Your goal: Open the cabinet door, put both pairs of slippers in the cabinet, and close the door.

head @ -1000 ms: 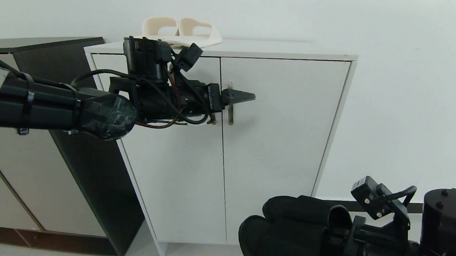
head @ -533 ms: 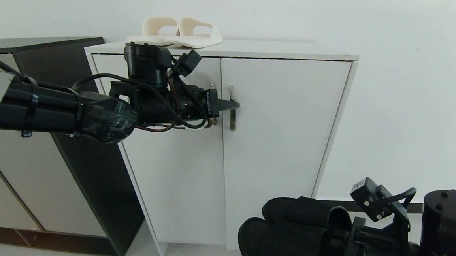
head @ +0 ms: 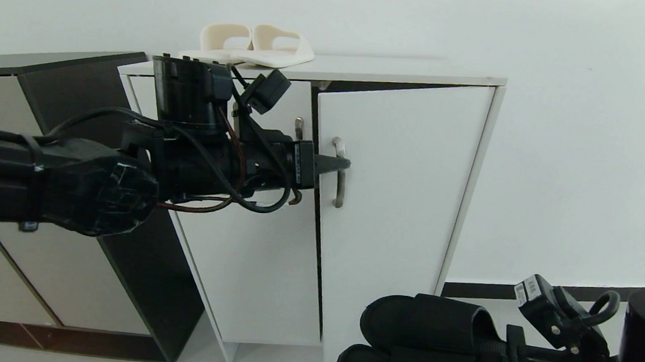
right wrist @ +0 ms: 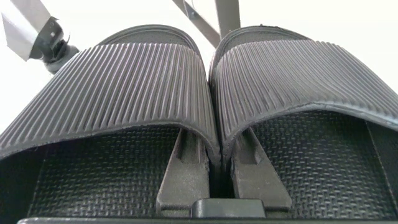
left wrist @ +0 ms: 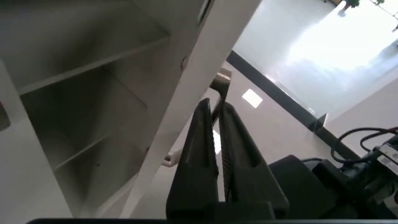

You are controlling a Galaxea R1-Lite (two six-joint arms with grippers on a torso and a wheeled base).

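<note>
The white cabinet (head: 419, 72) has two doors. Its right door (head: 399, 208) stands ajar, with a dark gap along its top and inner edge. My left gripper (head: 339, 163) is shut on that door's metal handle (head: 338, 190); in the left wrist view the left gripper (left wrist: 216, 134) pinches the handle (left wrist: 221, 79) beside the cabinet's shelves (left wrist: 93, 68). A beige pair of slippers (head: 258, 45) lies on the cabinet top. Low at the right, a black pair of slippers (head: 425, 333) is held upright. My right gripper (right wrist: 217, 168) is shut on the black slippers' (right wrist: 143, 81) inner walls, pressed together.
A dark cabinet (head: 81, 93) with pale door panels stands against the white cabinet's left side. The left white door (head: 251, 255) is closed, its handle (head: 299, 129) just behind my left wrist. A white wall lies behind and to the right.
My left gripper reached the right door's handle, shut on it and pulled the door ajar. The right arm with the black slippers shifted right.
</note>
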